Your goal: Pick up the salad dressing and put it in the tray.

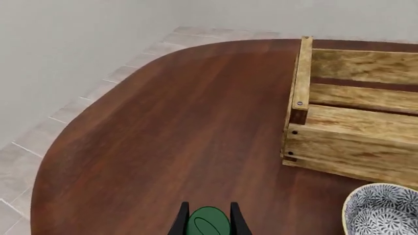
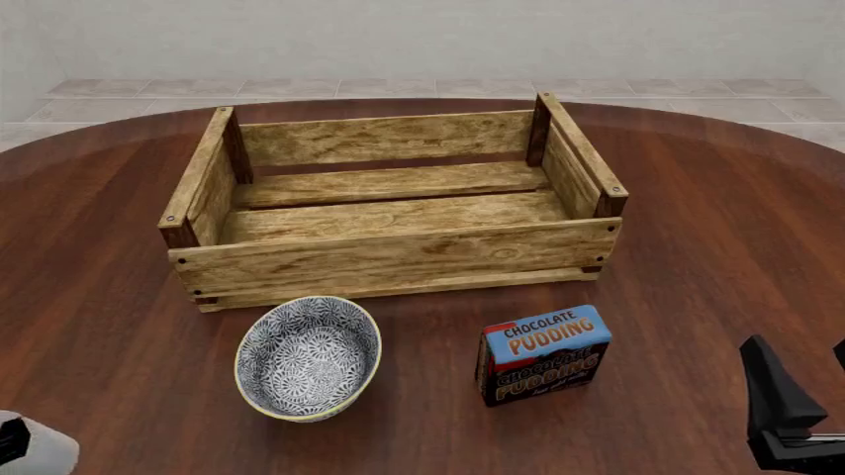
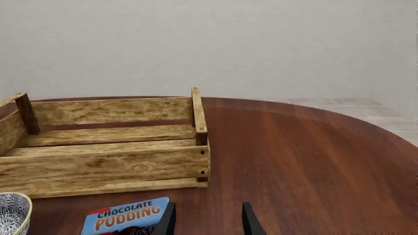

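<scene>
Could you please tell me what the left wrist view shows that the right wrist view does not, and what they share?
Only the left wrist view shows the salad dressing's green cap, sitting between the left pincer's fingers. Only the right wrist view shows the chocolate pudding box, with the right pincer open and empty beside it. Both show the tray, the patterned bowl and the wooden table.

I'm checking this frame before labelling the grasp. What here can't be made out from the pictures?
- Salad dressing: in the left wrist view only its green cap shows between the left tool's fingers; the frame edge cuts off the body.
- Front view: the left tool is off-frame; the bottle is only a whitish corner.
- Right tool: fingers apart, holding nothing; their bases are cut off.
</scene>
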